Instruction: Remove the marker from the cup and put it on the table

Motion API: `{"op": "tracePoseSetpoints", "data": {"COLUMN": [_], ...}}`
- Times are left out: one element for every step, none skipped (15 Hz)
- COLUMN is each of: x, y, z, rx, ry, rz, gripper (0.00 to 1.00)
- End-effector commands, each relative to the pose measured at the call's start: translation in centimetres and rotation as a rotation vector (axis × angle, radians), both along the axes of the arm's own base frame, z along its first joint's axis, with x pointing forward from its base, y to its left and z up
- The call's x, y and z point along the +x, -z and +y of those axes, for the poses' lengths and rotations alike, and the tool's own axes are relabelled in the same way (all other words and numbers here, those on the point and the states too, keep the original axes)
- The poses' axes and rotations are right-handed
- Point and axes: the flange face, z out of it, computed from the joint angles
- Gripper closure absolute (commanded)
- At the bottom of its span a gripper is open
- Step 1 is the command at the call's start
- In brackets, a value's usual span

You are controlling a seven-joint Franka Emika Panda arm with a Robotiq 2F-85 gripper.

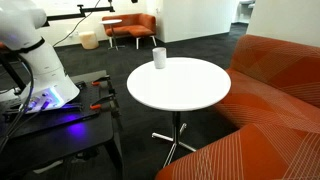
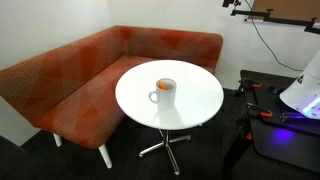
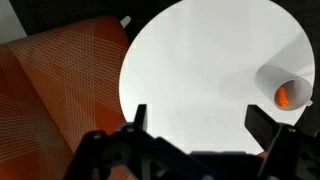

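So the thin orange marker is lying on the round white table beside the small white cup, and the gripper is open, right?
Not quite: the thin orange marker is inside the small white cylindrical cup, not beside it, as the wrist view shows. The cup is on the round white table, and the gripper is open.

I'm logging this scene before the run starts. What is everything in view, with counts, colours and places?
Round white-topped pedestal table: one, white, mid-room beside the sofa.
Small plain white cylindrical cup: one, white, upright on the table.
Thin orange marker: one, orange, inside the cup.
Fabric corner sofa: one, orange-red, along two sides of the table.
Upholstered armchair: one, orange, far background.
Dark low stand: one, black, beside the table, under the robot.
White robot arm: one, on the stand.
Gripper: one, dark fingers open, above the table, apart from the cup.
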Motion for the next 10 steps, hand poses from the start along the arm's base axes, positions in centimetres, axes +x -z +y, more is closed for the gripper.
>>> {"op": "tracePoseSetpoints", "data": {"x": [0.0, 0.0, 0.0, 0.0, 0.0, 0.0, 0.0, 0.1, 0.1, 0.1], "y": [-0.1, -0.1, -0.1, -0.1, -0.1, -0.1, 0.0, 0.0, 0.1, 0.3], "z": [0.0, 0.0, 0.0, 0.0, 0.0, 0.0, 0.2, 0.5, 0.8, 1.3], "rx": [0.0, 0.0, 0.0, 0.0, 0.0, 0.0, -0.006, -0.008, -0.008, -0.012], "ry": [0.0, 0.0, 0.0, 0.0, 0.0, 0.0, -0.003, -0.001, 0.007, 0.011], "rz": [0.001, 0.001, 0.001, 0.001, 0.001, 0.001, 0.0, -0.005, -0.011, -0.016], "gripper": [0.0, 0.0, 0.0, 0.0, 0.0, 0.0, 0.0, 0.0, 0.0, 0.0]}}
